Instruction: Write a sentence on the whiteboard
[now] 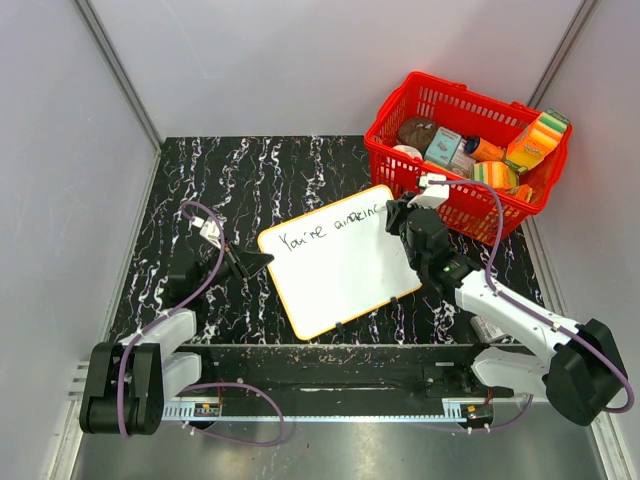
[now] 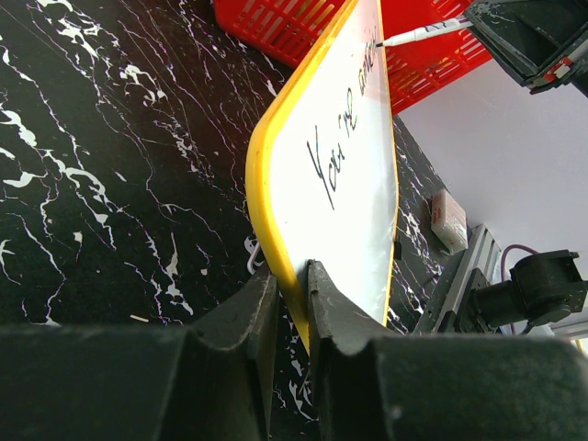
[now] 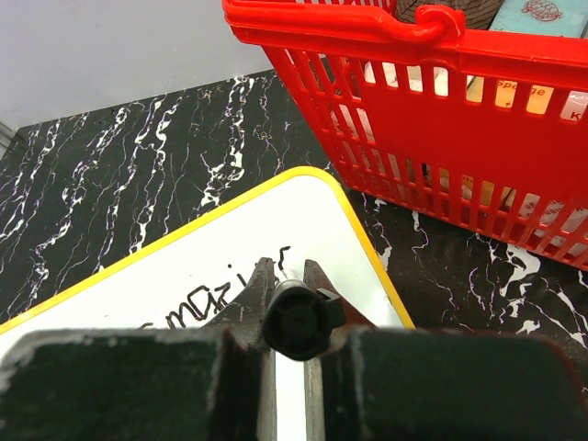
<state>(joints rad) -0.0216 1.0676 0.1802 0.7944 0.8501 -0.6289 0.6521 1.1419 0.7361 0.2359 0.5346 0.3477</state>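
Right gripper (image 3: 289,276) clamps our marker (image 3: 294,322) near the far right edge of the whiteboard (image 1: 335,270), left gripper (image 2: 292,280) pinching its left edge; we risk running off it or bumping the basket (image 3: 413,138).

Red basket (image 3: 331,18) full of packaged goods (image 1: 445,145) at the far right of a black marbled table (image 1: 260,170)

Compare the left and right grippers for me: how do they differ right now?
Hold: the left gripper pinches the whiteboard by its yellow rim; the right gripper is shut on a marker.
Place: the left gripper sits at the board's left corner; the right gripper is over the far right corner, beside the red basket, at the end of the writing.
Shared: both are closed on something, both at the board.
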